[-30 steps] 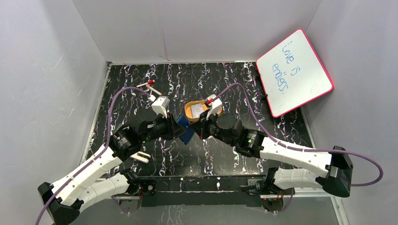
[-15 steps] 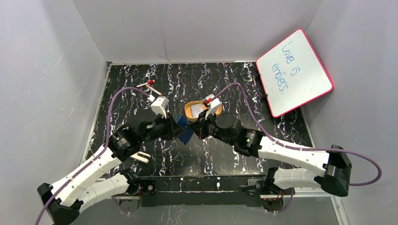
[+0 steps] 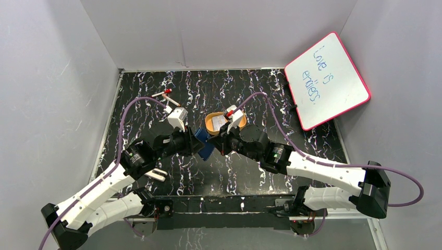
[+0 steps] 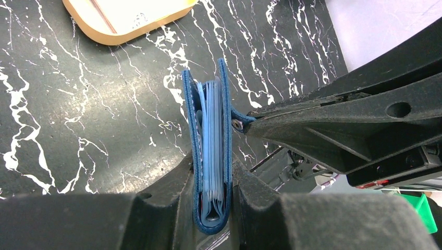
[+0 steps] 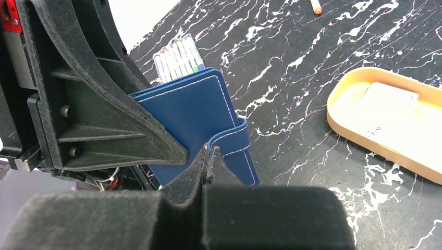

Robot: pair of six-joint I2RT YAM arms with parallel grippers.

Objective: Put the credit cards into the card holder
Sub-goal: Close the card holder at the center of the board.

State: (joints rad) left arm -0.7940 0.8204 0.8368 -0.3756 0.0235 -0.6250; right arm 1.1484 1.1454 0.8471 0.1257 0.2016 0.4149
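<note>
The card holder (image 4: 211,130), a navy-blue folded wallet, is held off the table at mid-scene (image 3: 204,143). My left gripper (image 4: 212,172) is shut on its folded spine, one finger on each cover, with pale blue pockets showing between the covers. My right gripper (image 5: 208,151) is shut on the wallet's snap tab (image 5: 237,143), its fingers pressed together on the strap. The same tab (image 4: 241,117) meets the right fingers in the left wrist view. A pale credit card (image 5: 388,109) lies in the orange tray (image 5: 344,125) just behind the grippers (image 3: 221,121).
A pink-framed whiteboard (image 3: 326,80) leans at the back right. A red-capped marker (image 3: 162,94) lies at the back left. A clear pack of coloured pens (image 5: 177,57) lies beyond the wallet. Grey walls close in three sides of the black marbled table (image 3: 250,94).
The right arm has edged slightly to the left. Both grips on the wallet hold as before.
</note>
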